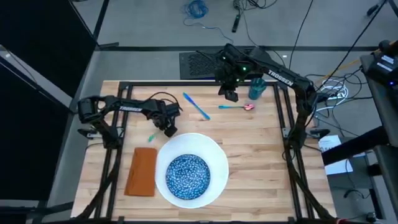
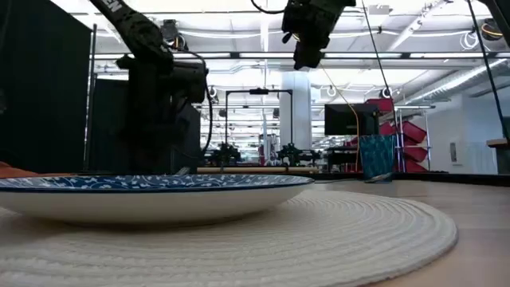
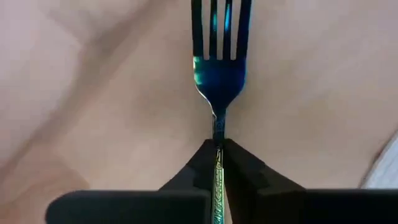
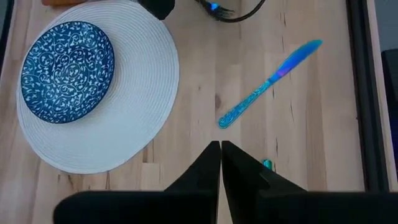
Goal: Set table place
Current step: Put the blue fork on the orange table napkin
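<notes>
Surroundings beyond the work area: floor, cables, room fittings.
Grey floor (image 1: 155, 25) on the far side; coiled blue cable (image 1: 196, 8) lying on it; dark ribbed mat (image 1: 198, 62) against the far edge; tangle of wires (image 1: 333, 90) and white papers (image 1: 331, 144) to the right. Dark curtain panel (image 1: 37, 43) to the left. Low view: white pillar (image 2: 296, 112), red bins (image 2: 408, 143), ceiling light strips (image 2: 239, 36).

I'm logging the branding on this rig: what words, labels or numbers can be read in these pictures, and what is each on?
"TROSSEN": white letters on the right arm, high view.
"TROSSEN": white letters on the left arm, high view, small and only just legible.
White letters on the arm at the top left of the low view: cut off, unreadable.
The fork, knife, bowl and cup carry only patterns, no text.
</notes>
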Controlling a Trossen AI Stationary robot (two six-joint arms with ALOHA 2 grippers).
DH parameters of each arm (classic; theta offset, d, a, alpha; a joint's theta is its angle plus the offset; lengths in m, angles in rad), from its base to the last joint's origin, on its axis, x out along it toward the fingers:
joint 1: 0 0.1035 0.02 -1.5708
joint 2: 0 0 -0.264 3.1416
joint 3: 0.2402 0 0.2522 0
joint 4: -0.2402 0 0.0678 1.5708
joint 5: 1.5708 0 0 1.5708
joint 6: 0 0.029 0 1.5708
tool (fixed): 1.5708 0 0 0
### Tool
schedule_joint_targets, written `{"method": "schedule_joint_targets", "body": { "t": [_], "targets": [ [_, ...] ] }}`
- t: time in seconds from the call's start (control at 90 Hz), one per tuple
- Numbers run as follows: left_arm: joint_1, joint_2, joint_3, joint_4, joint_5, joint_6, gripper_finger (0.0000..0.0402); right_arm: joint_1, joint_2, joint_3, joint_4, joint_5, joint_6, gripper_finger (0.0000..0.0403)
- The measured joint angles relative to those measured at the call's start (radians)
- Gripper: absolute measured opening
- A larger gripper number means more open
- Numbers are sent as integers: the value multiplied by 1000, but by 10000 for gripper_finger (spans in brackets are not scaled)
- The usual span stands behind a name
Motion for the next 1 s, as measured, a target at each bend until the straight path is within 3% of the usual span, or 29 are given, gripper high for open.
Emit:
{"method": "schedule_joint_targets", "body": {
  "t": [0.289,0.456,0.767,1.0],
  "targets": [
    [24,-35,174,-262,45,43,0,-11,0,0,-3,0,1,0],
    [5,-52,194,-465,190,4,0,-40,0,0,-16,1,9,0],
    [-174,-295,183,-500,223,-346,0,-84,0,0,-17,-2,27,0],
    [-426,-366,182,-508,150,-688,0,-84,0,0,-27,-5,27,0]
  ]
}}
